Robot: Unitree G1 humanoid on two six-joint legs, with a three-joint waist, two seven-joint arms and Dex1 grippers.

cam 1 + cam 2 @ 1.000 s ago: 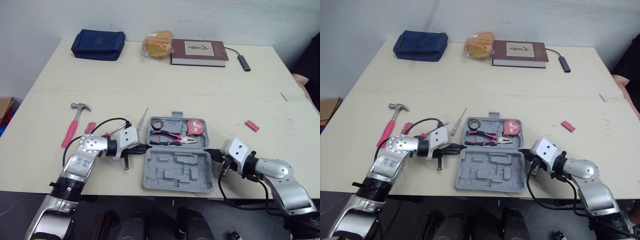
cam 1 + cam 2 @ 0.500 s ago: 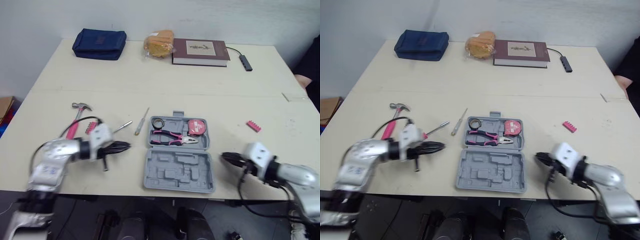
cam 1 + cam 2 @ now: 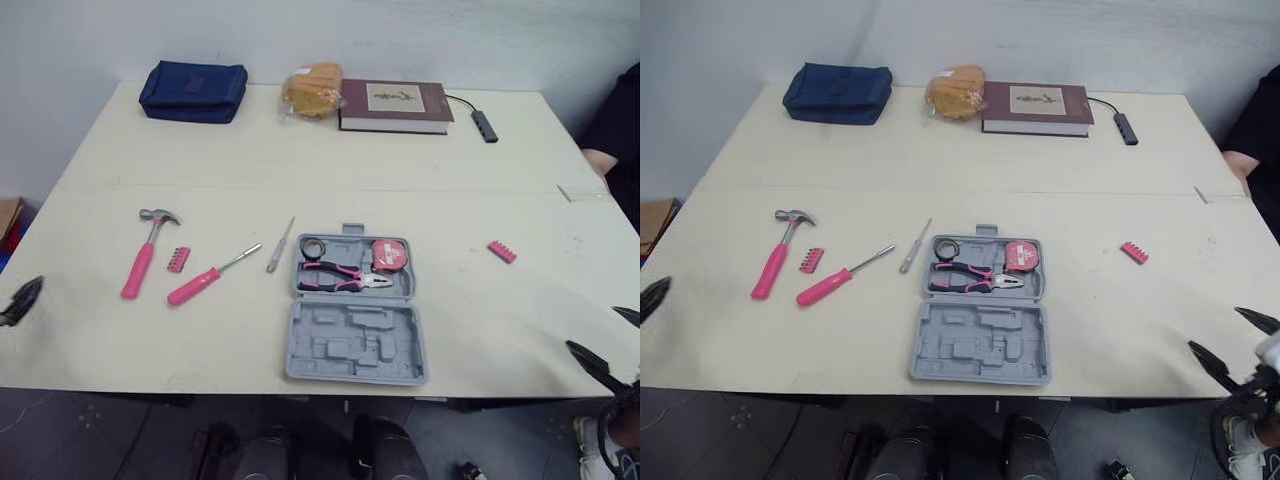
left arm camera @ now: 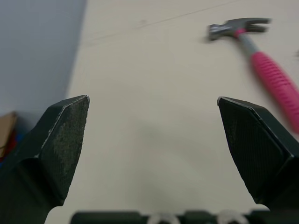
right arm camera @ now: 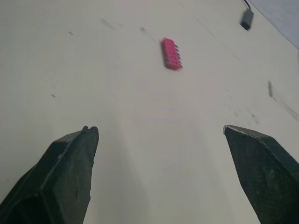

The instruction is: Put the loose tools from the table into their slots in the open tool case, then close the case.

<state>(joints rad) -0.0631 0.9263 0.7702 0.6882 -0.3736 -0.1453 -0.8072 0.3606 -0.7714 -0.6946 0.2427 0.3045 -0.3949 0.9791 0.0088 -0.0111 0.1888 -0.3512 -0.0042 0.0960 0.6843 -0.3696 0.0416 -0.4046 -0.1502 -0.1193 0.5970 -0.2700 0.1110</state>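
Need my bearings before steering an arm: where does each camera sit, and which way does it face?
Left wrist: on the left arm, facing along the open left pincer, low over the table toward the hammer; both fingers show.
Right wrist: on the right arm, facing along the open right pincer toward the pink bit strip; both fingers show.
Both eyes: on the head, facing forward and down at the open tool case; pincer tips show at the lower edges.
Shared: head views also show hammer and bit strip.
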